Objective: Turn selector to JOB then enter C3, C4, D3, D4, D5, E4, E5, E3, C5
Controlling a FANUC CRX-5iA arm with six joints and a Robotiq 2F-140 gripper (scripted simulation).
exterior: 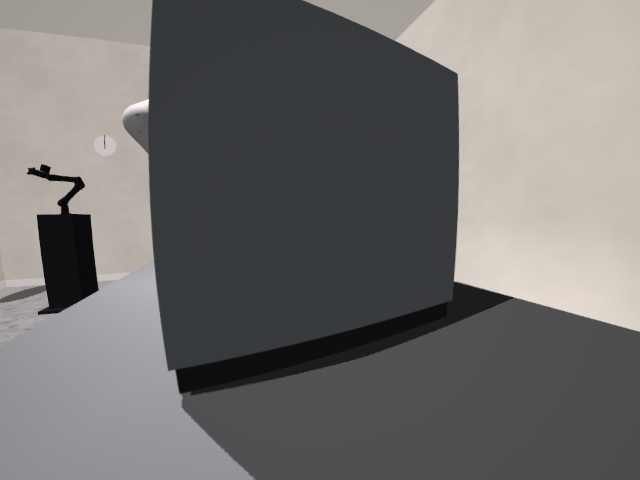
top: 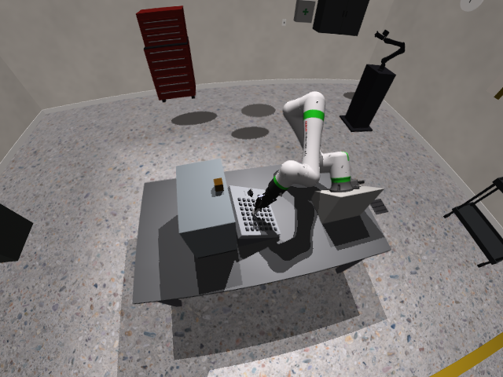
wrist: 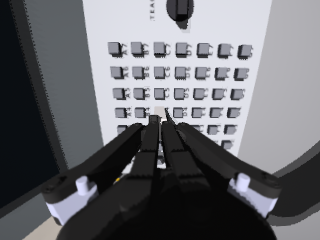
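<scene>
The pale keypad panel [top: 233, 199] [wrist: 100, 25] slopes from the front of the grey machine box [top: 199, 195]. It carries rows of small square grey keys. The black selector knob [top: 250, 191] [wrist: 179, 8] sits above the top row, beside a label that starts "TEA". My gripper [top: 257, 207] [wrist: 159, 113] is shut and empty. Its tips [wrist: 160, 111] point down onto the third key from the left in the fourth row, which looks paler than the other keys. The printed key names are small, but many can be read. In the exterior view, the dark back of the machine box [exterior: 305, 196] hides the keypad and gripper.
A small orange block [top: 218, 184] sits on top of the machine box. The machine stands on a grey table [top: 162, 268]. The arm's angled pedestal [top: 345, 203] is at the right of the table. A red tool cabinet [top: 167, 53] and a black stand [top: 368, 97] are far off.
</scene>
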